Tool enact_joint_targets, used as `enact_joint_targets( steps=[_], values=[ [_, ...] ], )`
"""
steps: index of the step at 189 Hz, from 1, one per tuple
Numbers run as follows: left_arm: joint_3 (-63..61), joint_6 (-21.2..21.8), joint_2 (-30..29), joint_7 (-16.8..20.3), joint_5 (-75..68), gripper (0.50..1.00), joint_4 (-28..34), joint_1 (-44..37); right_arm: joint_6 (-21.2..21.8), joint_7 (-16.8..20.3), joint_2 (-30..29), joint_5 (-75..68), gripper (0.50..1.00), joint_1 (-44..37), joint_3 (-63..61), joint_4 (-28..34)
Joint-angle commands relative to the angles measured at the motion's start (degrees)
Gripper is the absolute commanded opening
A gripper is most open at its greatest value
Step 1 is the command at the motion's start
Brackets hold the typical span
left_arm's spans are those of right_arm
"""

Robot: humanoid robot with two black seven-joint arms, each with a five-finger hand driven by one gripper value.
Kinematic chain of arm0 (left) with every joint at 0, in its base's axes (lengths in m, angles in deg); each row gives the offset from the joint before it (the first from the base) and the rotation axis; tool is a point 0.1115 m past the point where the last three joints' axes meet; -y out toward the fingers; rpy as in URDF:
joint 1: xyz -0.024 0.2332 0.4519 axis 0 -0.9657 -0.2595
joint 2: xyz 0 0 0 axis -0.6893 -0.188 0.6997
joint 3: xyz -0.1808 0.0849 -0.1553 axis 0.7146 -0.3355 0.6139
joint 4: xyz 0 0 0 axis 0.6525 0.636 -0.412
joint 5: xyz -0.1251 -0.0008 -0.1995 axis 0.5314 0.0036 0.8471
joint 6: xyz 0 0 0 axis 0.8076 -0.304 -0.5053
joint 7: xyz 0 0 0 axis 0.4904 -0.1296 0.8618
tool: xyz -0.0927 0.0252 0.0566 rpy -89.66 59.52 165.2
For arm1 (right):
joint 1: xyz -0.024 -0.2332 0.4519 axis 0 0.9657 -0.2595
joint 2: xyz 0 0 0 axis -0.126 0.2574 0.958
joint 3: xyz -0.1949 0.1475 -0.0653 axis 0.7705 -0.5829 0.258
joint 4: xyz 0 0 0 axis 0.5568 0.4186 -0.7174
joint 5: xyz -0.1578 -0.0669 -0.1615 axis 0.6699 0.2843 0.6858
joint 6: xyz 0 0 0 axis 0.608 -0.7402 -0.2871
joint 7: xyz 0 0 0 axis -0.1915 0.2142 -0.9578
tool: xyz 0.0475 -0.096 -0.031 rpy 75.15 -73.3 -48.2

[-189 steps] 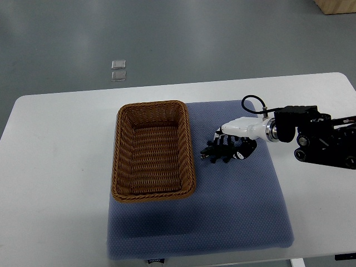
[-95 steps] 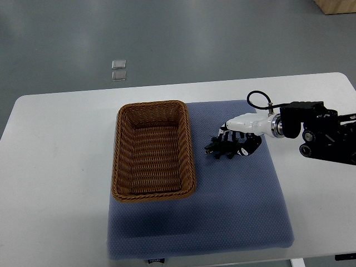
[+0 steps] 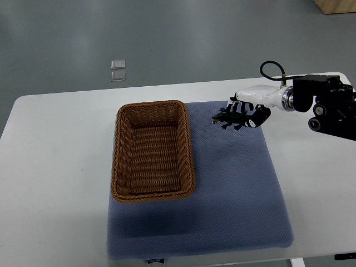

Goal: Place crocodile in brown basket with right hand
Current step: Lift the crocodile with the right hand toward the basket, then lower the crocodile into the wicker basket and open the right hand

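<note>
the right hand (image 3: 251,109), fingers pinching the crocodile (image 3: 227,118), has lifted it off the blue mat (image 3: 239,189) and risen toward the table's far edge. the toy hangs right of the brown basket (image 3: 191,150), so the carry leftward looks next.

Shows a white round-cornered table (image 3: 55,167) on a smooth grey floor (image 3: 211,33). Beyond the table's far edge, two small clear squares (image 3: 118,70); past its far right corner, pale wooden furniture (image 3: 336,5).

Lab; white table (image 3: 55,167); bare grey floor (image 3: 183,39)
</note>
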Motion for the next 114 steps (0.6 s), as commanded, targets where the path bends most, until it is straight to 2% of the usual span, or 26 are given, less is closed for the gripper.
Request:
enact_joint_targets(
  steps=[1,30,58,114],
  values=[
    [0.04,-0.01,0.0,0.0,0.0,1.0,0.0,0.0,0.14,-0.09,-0.58,-0.05,0.5,-2.61,0.01,-0.37],
    [0.04,-0.01,0.0,0.0,0.0,1.0,0.0,0.0,0.14,-0.44,-1.9,-0.05,0.5,-7.09,0.01,-0.37],
    [0.04,-0.01,0.0,0.0,0.0,1.0,0.0,0.0,-0.21,-2.11,-7.87,-0.05,0.5,-10.26,0.01,-0.37],
    [0.13,-0.01,0.0,0.0,0.0,1.0,0.0,0.0,-0.56,-2.2,-19.56,0.04,0.5,-9.91,0.01,-0.37]
  ],
)
